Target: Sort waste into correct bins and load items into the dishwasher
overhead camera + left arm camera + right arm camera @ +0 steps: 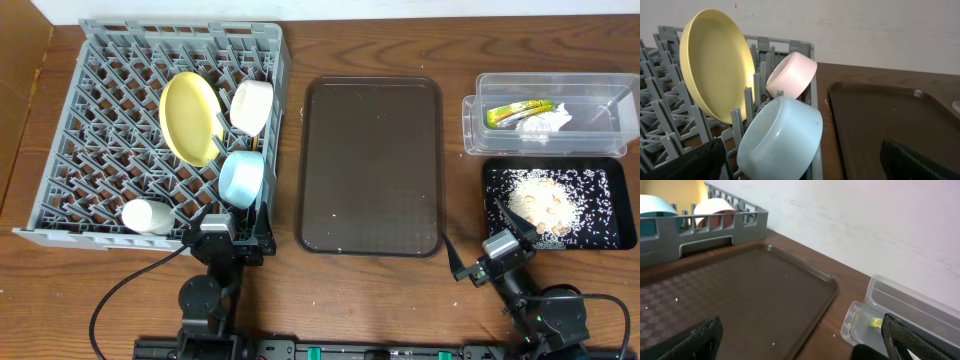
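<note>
At 9 o'clock, dish rack (100, 150) holding yellow plate (190, 118), white bowl (251, 105), light blue bowl (241, 178), white cup (146, 216). At 7 o'clock, left end effector (237, 240), fingers apart, empty. At 5 o'clock, right end effector (490, 252), likewise apart. At 3 o'clock, clear tub (600, 90) containing wrapper (520, 112) and tissue (545, 122); at 4 o'clock, black tray (600, 235) with rice scraps (545, 203).

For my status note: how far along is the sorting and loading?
Done: the plate, white bowl, blue bowl and cup sit in the rack; wrapper and tissue lie in the clear tub; rice scraps in the black tray. In hand: nothing; left gripper and right gripper are open. Left: maybe chopsticks, which I cannot see.
</note>
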You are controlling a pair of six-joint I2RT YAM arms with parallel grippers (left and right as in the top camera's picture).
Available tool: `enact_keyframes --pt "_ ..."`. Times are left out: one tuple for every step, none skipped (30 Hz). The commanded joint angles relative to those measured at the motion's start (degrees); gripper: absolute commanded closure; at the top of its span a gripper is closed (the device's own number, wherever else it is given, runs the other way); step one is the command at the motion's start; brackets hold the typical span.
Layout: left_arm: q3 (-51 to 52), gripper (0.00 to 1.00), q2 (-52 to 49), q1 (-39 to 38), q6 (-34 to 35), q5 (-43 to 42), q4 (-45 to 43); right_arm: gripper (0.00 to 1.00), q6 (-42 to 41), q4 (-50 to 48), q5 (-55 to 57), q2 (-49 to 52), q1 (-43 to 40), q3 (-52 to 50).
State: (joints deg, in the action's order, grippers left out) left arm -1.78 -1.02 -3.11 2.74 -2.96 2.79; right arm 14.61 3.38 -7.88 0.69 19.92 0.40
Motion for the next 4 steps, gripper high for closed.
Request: enact_keyframes --pt "1.5 0.02 -0.1 -0.1 -0.6 0.9 1.0 0.01 0.2 0.2 0.1 -0.3 -0.7 -0.1" --pt "1.5 0.02 -0.1 -0.1 -0.6 0.9 1.0 0.01 0.2 0.2 0.1 -0.3 -0.7 -0.1" --pt "1.5 0.02 -0.1 -0.1 -0.6 0.9 1.0 0.01 0.2 0.2 0.1 -0.3 -0.7 -0.1" --pt "1.6 0.02 -0.1 -0.1 -0.6 0.9 1.0 0.01 0.2 0.2 0.1 -0.3 -0.7 -0.1"
